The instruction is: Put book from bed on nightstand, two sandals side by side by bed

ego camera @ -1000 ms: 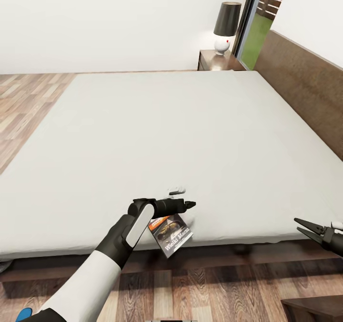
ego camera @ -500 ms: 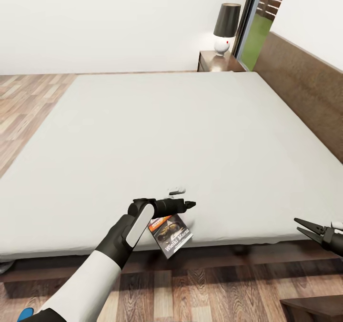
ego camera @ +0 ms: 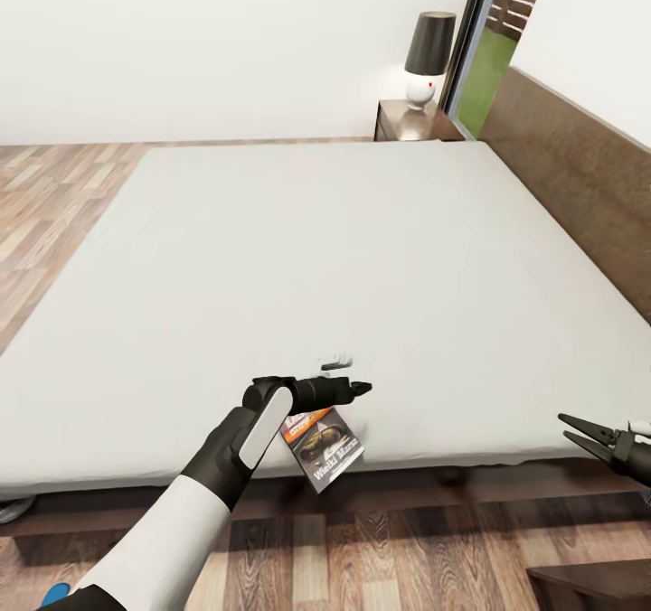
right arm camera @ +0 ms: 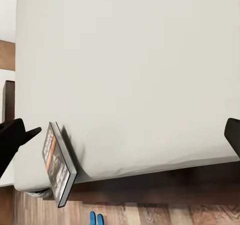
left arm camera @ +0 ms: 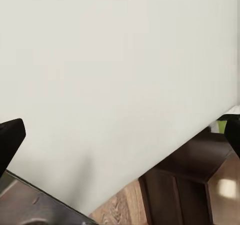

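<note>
Book (ego camera: 324, 446): thin, light, stiff volume lying below the left gripper (ego camera: 360, 389), best pinched by its spine.
Left gripper: open, empty.
Right gripper (ego camera: 570, 433): jaws spread, empty.

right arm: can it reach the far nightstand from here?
Probably not. The right gripper hangs open off the near edge of the bed, and the nightstand with the lamp stands beyond the whole mattress. The base likely has to drive round.
</note>
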Available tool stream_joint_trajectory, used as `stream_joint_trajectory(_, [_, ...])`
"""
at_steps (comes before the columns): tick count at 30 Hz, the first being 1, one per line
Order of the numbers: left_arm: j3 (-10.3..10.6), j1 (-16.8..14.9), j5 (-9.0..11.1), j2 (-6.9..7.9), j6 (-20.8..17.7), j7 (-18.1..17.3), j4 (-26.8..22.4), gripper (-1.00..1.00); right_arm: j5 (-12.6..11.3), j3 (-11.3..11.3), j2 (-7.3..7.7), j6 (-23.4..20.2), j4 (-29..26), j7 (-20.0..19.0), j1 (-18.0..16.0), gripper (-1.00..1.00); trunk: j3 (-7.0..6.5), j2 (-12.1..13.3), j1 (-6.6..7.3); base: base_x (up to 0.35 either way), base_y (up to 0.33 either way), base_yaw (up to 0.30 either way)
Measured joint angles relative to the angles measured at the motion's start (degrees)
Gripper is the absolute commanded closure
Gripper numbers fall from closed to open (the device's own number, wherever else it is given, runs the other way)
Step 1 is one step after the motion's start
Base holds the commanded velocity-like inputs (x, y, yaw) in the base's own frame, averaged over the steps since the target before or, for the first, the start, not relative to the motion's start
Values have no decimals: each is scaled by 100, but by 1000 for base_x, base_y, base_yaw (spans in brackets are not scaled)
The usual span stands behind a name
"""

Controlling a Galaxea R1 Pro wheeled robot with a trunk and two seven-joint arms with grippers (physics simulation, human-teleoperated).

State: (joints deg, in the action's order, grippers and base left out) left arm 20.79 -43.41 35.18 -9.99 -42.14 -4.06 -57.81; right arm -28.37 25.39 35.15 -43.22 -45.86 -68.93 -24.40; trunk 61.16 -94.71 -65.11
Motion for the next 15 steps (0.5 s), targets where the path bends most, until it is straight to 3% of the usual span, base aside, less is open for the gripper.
stream_joint_trajectory(15, [0,1,29,0,4,-3,0,-100,-7,0,0,0,-4,-15,0,-100,-269,602,330,0,0,0])
